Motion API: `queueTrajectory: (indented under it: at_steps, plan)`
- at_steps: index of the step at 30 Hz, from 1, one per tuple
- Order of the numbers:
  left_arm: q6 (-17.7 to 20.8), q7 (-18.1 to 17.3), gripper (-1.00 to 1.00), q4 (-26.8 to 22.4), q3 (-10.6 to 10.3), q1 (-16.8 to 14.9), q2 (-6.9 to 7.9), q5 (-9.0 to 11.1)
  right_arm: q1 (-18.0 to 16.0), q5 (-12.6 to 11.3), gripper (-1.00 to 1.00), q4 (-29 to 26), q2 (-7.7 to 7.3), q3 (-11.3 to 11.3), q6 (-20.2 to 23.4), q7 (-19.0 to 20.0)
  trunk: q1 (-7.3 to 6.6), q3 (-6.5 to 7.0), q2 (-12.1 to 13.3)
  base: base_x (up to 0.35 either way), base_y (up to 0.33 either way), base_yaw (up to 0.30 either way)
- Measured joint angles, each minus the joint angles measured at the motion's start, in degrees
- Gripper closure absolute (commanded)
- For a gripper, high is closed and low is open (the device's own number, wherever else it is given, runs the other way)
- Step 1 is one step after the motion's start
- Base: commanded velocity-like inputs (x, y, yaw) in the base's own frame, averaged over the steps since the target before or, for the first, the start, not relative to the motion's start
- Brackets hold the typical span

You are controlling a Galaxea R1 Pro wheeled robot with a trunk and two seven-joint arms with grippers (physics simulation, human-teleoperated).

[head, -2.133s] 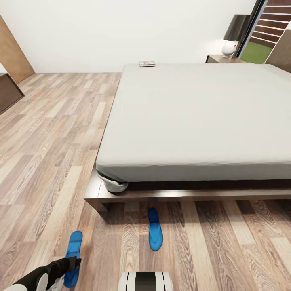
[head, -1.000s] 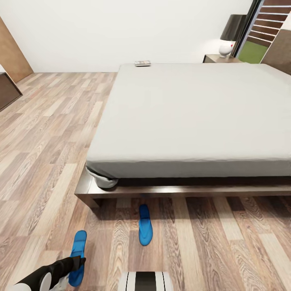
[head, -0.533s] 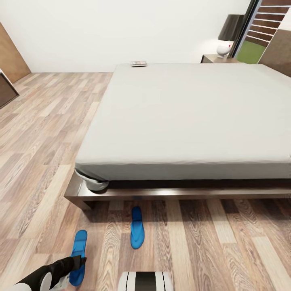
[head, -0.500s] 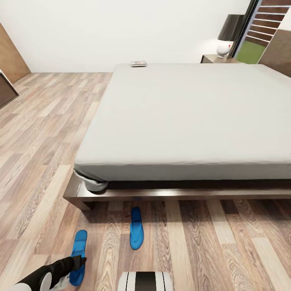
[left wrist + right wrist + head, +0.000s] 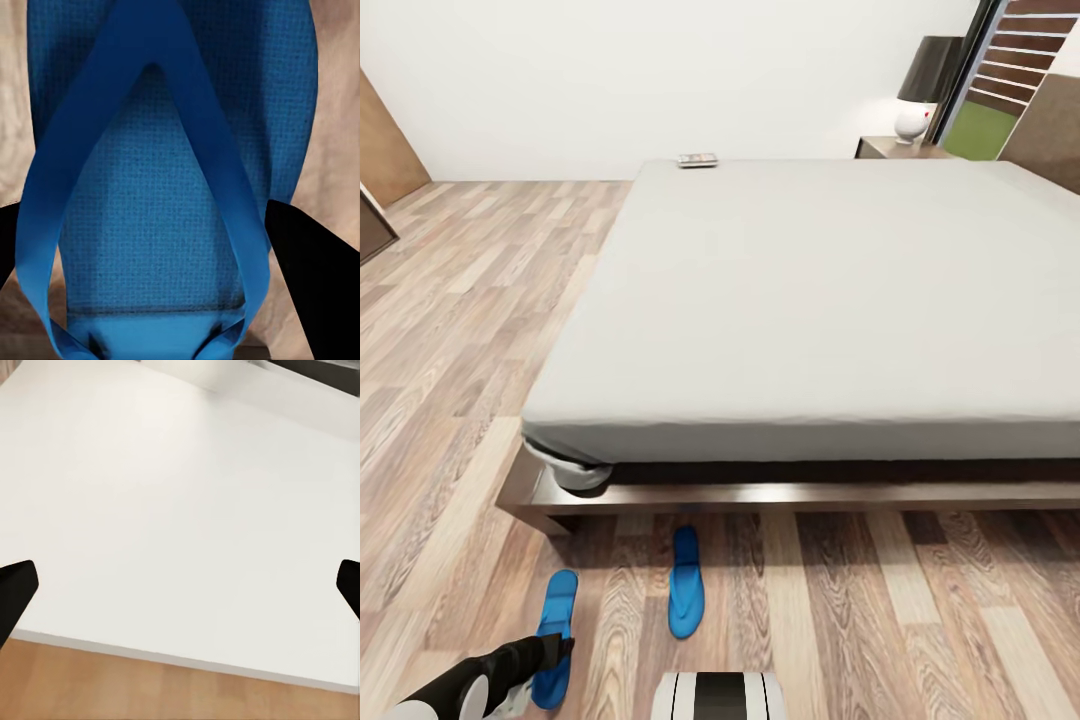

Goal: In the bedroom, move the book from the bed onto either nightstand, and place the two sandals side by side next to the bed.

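One bright blue sandal (image 5: pixel 556 630) hangs low over the floor at the tip of my left gripper (image 5: pixel 563 648). Up close, that sandal (image 5: pixel 172 187) lies between the dark fingertips (image 5: pixel 311 289), and the left gripper (image 5: pixel 154 266) is shut on it. The other sandal (image 5: pixel 686 583) lies flat on the wood floor just in front of the bed (image 5: pixel 810 300) frame. The book (image 5: pixel 697 160) rests on the mattress's far left corner. A nightstand (image 5: pixel 900 149) stands beyond the bed at the back right. My right gripper (image 5: pixel 180 585) is open, facing a white surface.
A white lamp (image 5: pixel 911 122) with a dark shade sits on the nightstand, next to the dark-framed window (image 5: pixel 1000 80). Brown furniture (image 5: pixel 385 150) stands at the far left wall. Open plank floor (image 5: pixel 450 330) stretches left of the bed.
The whole view has shifted, so the camera moved: the bed and the loose sandal slid left in the picture. The held sandal kept its place at my left gripper.
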Motion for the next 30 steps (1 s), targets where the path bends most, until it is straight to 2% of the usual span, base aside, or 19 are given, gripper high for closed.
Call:
queueTrajectory:
  at_steps: [10, 30]
  plan:
    - [0.0, 0.0, 1.0, 0.0, -0.5, 0.0, 0.0, 0.0, 0.0, 0.0, -1.0, 0.0, 0.0, 0.0, 0.0, 0.0, 0.0, 0.0, 0.0, 0.099, -0.082, 0.0]
    - [0.0, 0.0, 1.0, 0.0, -0.6, 0.0, -0.03, 0.0, 0.0, 0.0, -1.0, 0.0, 0.0, 0.0, 0.0, 0.0, 0.01, 0.0, 0.0, 0.008, -0.052, 0.0]
